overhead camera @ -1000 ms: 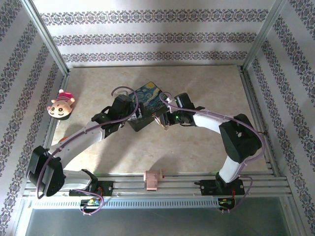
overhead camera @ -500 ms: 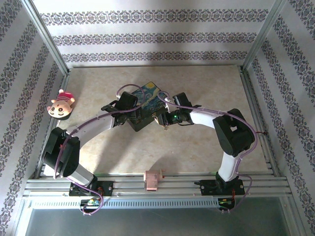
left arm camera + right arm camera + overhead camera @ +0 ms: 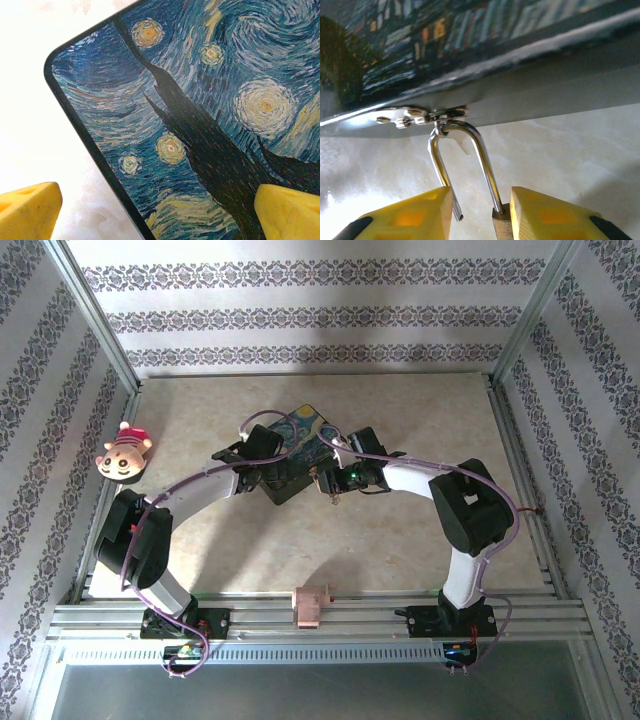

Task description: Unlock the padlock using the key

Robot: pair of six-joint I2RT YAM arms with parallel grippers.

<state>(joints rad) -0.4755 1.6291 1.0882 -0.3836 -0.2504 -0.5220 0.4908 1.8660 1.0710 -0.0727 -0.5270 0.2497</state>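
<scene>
Padlock: the padlock (image 3: 501, 222) hangs from the clasp (image 3: 420, 116) on the front of the painted box (image 3: 470, 30). In the overhead view that is the box's 5 o'clock side.
Shackle: on the shackle (image 3: 487, 170), one leg runs into the brass body and the other ends free, just beside a yellow finger.
Right gripper: the right gripper (image 3: 480, 215) has its jaws partly closed, one finger on each side of the padlock. The brass body is against one finger, but I cannot tell whether it truly pinches.
Left gripper: the left gripper (image 3: 157, 215) has its jaws spread wide and hovers over the box lid, near its rounded corner.
Change: a second ago the left elbow lay low at 8 o'clock. Now it is drawn in and raised, and the left gripper (image 3: 270, 455) has edged further onto the box (image 3: 300, 430). The right elbow has tucked inward, while the right gripper (image 3: 335, 480) keeps its spot.
Around: a plush toy (image 3: 123, 452) sits well apart at 9 o'clock, unmoved. A pink block (image 3: 310, 605) is on the front rail at 6 o'clock.
In the way: both arms crowd the box from 4 and 8 o'clock.
Room: the table (image 3: 420, 420) is bare from 12 round to 3 o'clock, out to the frame rails.
</scene>
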